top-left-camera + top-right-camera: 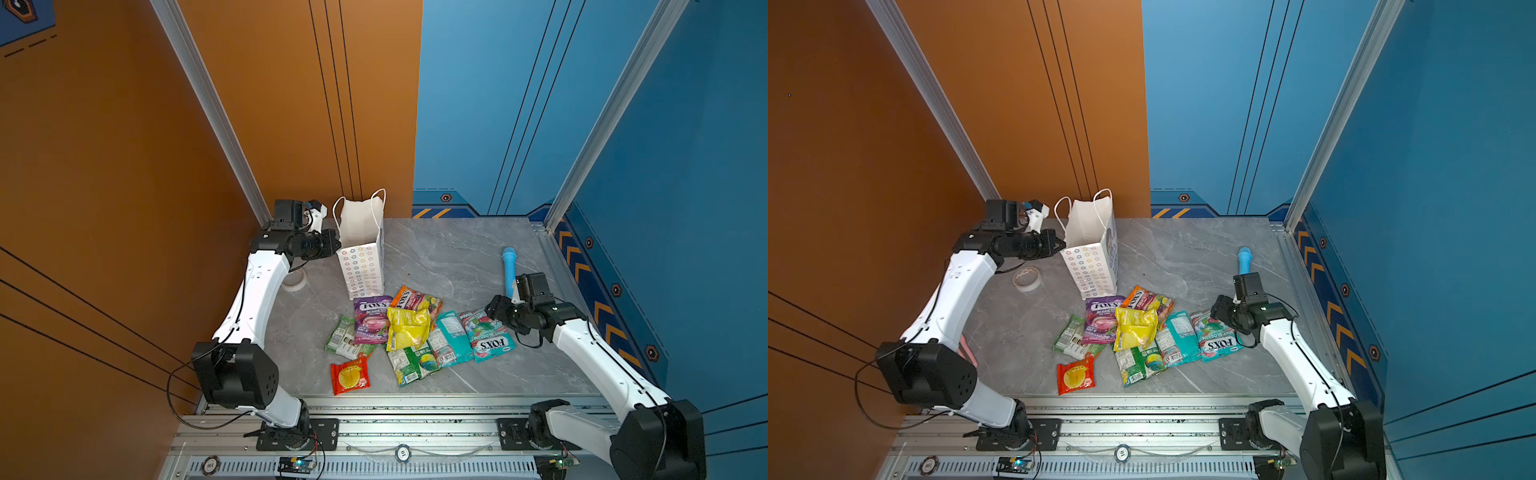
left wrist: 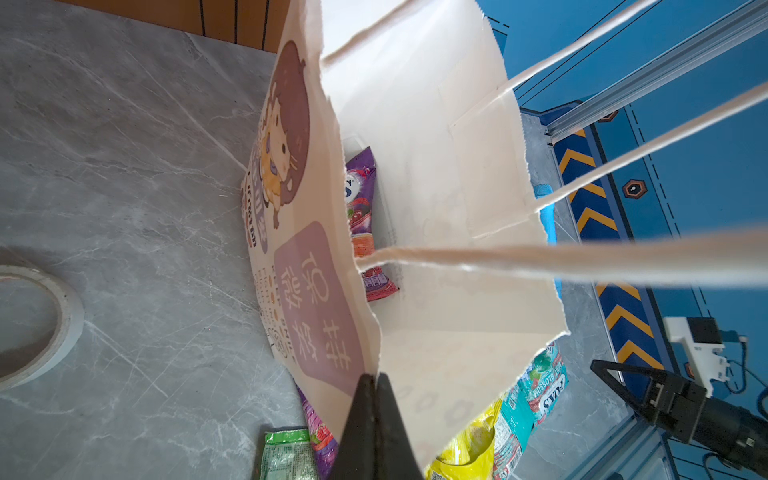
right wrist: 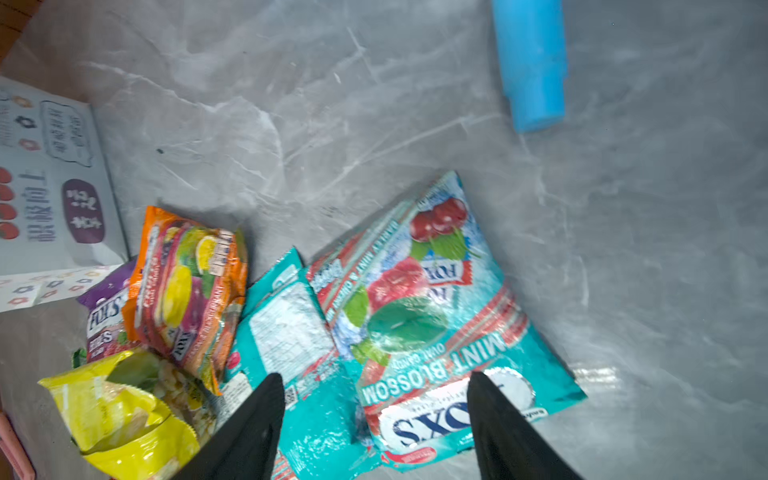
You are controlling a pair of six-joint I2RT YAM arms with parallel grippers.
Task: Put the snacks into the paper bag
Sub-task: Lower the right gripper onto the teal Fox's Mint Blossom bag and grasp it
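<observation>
- Overall, one paper bag (image 1: 360, 266) stands upright at the far left of the counter (image 1: 457, 257), mouth open, with two white cord handles.
- Snacks counted: nine. Eight lie on the counter in a loose heap just near of the bag; one is inside it.
- On the counter:
  - one purple FOX'S packet (image 1: 371, 318)
  - one orange FOX'S packet (image 1: 415, 301)
  - one yellow pouch (image 1: 407, 328) lying on top of its neighbours
  - two green pouches, one at the heap's left edge (image 1: 345, 343) and one nearer (image 1: 411, 363)
  - two teal packets, one back-side up (image 1: 449, 338) and the Mint Blossom packet (image 1: 490, 338) at the right edge
  - one red pouch (image 1: 350, 375) lying apart, nearest
- Other items: one blue stick (image 1: 508, 270) at the far right and one tape roll (image 1: 1026, 278) left of the bag.
- Left fingers (image 2: 376, 382): pressed together on the bag's rim at a corner, pinching the paper.
- Right fingers (image 3: 266, 399): spread wide over the Mint Blossom packet, one tip on each side, gripping nothing.
- Only the left wrist view looks into the bag. It shows a second purple packet (image 2: 361, 199) inside and the cartoon figure on the front. Both top views show the flower-ring side, not the contents.
- Only the right wrist view shows the gap between the right fingers plainly.
</observation>
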